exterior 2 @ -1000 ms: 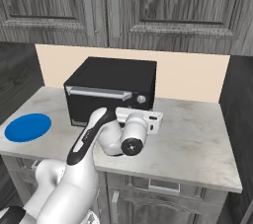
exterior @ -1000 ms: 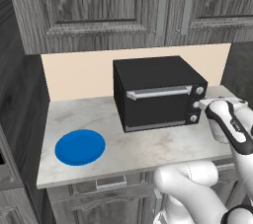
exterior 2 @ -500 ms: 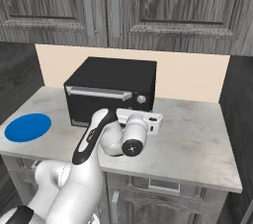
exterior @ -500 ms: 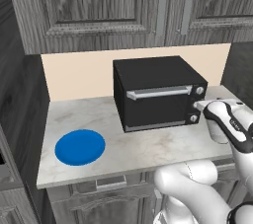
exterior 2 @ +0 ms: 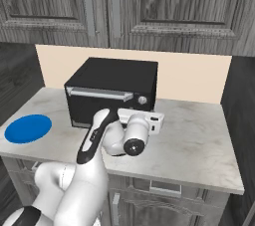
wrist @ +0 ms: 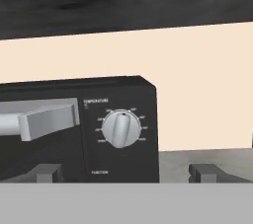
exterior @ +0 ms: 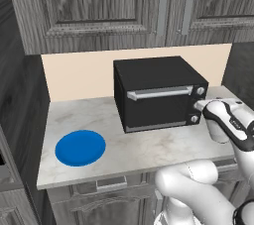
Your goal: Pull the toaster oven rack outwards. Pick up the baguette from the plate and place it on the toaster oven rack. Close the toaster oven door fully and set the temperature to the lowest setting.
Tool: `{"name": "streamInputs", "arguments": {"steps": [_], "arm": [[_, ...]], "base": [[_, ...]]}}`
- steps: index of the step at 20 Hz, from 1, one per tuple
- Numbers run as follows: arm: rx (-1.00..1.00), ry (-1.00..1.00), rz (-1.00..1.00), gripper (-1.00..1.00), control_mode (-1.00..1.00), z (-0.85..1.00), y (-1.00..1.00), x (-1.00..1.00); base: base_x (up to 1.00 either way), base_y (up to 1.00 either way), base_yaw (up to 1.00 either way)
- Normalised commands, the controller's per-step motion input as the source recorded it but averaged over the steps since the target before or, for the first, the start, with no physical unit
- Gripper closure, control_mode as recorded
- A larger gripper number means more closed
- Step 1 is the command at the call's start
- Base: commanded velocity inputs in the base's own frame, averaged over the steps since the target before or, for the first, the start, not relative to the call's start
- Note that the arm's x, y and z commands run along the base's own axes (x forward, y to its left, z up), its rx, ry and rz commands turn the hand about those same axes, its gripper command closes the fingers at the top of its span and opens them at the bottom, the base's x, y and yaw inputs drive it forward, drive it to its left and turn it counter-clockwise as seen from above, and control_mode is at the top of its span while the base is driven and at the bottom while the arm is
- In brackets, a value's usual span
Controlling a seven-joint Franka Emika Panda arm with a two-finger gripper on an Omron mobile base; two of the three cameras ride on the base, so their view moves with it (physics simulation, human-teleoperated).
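**Fingers lined up on the temperature knob, door already shut**

Little has shifted over the last second: the hand has crept a touch nearer the oven's front right corner, while the toaster oven (exterior: pixel 158 92), the plate (exterior: pixel 80 147) and the bench (exterior: pixel 149 149) sit where they were. The toaster oven door (exterior: pixel 156 107) is closed, its silver bar handle (exterior: pixel 159 92) running across the top edge, so the rack and baguette cannot be seen; the blue plate lies bare at the bench's left end, well apart from the oven.

What seems left is the temperature setting. In the hand view the temperature knob (wrist: pixel 121 129) is the top one of the column on the oven's right side, a small silver dial with a raised ridge, its pointer standing roughly upright. It should be rigid and smooth, likely to slip unless pinched squarely across that ridge, and it needs only a light twist, no force that would shove the oven back.

The gripper (wrist: pixel 126 172) is spread wide and holds nothing. One fingertip (wrist: pixel 45 172) shows low in front of the door, the other (wrist: pixel 206 172) beyond the oven's right edge over the bench. The knob lies between them but higher in the hand view and still ahead, untouched. The hand probably has to re-aim at the dial and advance before the fingers close on it.
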Motion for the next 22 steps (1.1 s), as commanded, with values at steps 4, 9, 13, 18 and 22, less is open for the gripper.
{"name": "streamInputs", "arguments": {"steps": [4,9,13,18,22], "arm": [[0.0,0.0,0.01,-1.0,-1.0,0.0,0.0,0.17],[0.0,0.0,0.01,-1.0,-1.0,0.0,0.0,0.15],[0.0,0.0,0.01,-1.0,-1.0,0.0,0.0,0.12],[0.0,0.0,0.01,-1.0,-1.0,0.0,0.0,0.11],[0.0,0.0,0.0,-1.0,-1.0,0.0,0.0,0.11]], "base": [[0.0,0.0,0.0],[0.0,0.0,0.0],[0.0,0.0,0.0],[0.0,0.0,0.0],[0.0,0.0,0.0]]}}
